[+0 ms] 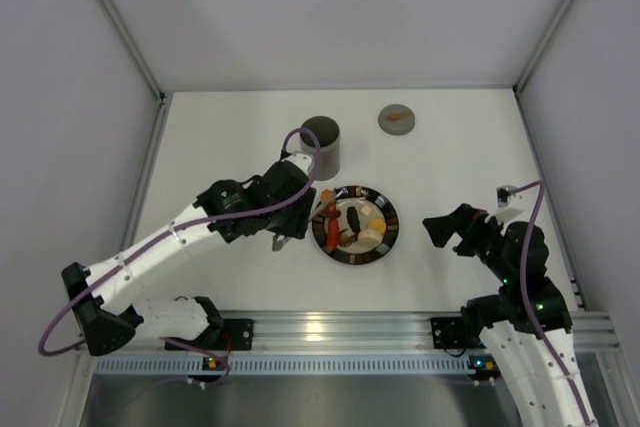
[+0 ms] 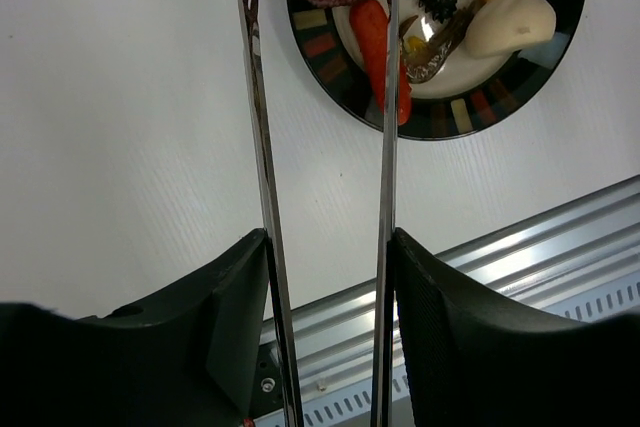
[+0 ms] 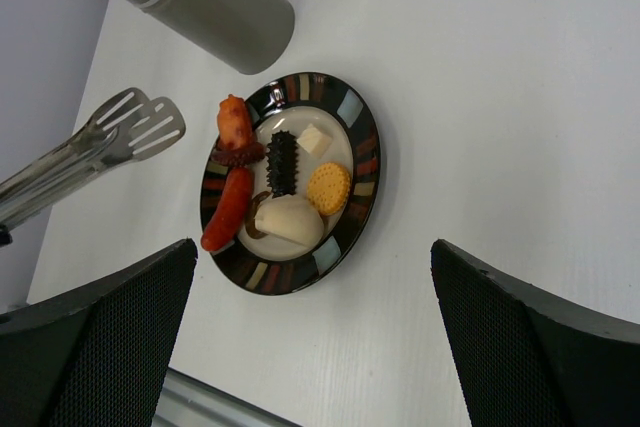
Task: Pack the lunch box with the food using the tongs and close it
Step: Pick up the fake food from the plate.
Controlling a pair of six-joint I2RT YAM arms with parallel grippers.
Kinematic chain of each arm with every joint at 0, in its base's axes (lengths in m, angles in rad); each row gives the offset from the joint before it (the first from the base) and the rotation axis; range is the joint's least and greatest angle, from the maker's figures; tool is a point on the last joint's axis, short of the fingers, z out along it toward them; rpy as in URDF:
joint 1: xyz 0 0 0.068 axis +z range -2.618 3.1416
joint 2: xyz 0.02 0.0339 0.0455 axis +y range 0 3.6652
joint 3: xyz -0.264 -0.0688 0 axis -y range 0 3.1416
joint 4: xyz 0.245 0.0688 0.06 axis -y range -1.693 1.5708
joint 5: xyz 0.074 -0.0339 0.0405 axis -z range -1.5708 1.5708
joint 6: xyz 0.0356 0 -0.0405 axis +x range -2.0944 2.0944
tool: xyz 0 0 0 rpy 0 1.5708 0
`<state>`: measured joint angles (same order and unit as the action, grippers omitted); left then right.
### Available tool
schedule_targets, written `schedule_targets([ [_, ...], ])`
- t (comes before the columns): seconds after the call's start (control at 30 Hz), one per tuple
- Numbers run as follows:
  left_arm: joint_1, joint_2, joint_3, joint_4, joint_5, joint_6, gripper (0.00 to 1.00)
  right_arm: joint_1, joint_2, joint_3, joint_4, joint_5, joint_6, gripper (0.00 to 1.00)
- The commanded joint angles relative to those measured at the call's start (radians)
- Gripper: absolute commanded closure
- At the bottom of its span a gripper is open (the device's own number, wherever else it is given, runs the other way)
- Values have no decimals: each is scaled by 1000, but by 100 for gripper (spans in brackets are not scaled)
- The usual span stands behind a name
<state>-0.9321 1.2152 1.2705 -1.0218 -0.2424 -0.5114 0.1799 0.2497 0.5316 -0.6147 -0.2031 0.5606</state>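
The dark-grey lunch box (image 1: 322,144) stands open-mouthed behind the plate (image 1: 390,237); in the right wrist view the lunch box (image 3: 215,2) is at the top left. The food (image 1: 355,225) lies on the plate: a red sausage (image 3: 228,209), an orange piece (image 3: 234,122), a black spiky piece (image 3: 282,162), a round cracker (image 3: 328,188) and cream pieces (image 3: 290,219). My left gripper (image 2: 328,242) is part open around the silver tongs (image 2: 258,127), whose two arms are spread apart; their tips (image 3: 140,127) hover at the plate's left edge. My right gripper (image 3: 312,247) hangs open and empty right of the plate.
The flat grey lid (image 1: 397,119) with an orange mark lies at the back, right of the lunch box. White walls close the table at the back and both sides. An aluminium rail (image 1: 330,332) runs along the near edge.
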Motion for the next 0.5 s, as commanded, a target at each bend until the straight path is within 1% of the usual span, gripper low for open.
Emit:
schedule_targets([
  [0.0, 1, 29, 0, 109, -41, -19, 44, -11, 5, 34, 7, 5, -8, 1],
  [0.1, 16, 66, 0, 132, -32, -15, 44, -11, 2, 31, 6, 5, -10, 1],
  [0.23, 64, 93, -23, 170, -2, -4, 44, -11, -1, 27, 6, 8, -10, 1],
  [0.47, 95, 127, -43, 213, 44, 13, 44, -11, -6, 13, 6, 5, -8, 0],
])
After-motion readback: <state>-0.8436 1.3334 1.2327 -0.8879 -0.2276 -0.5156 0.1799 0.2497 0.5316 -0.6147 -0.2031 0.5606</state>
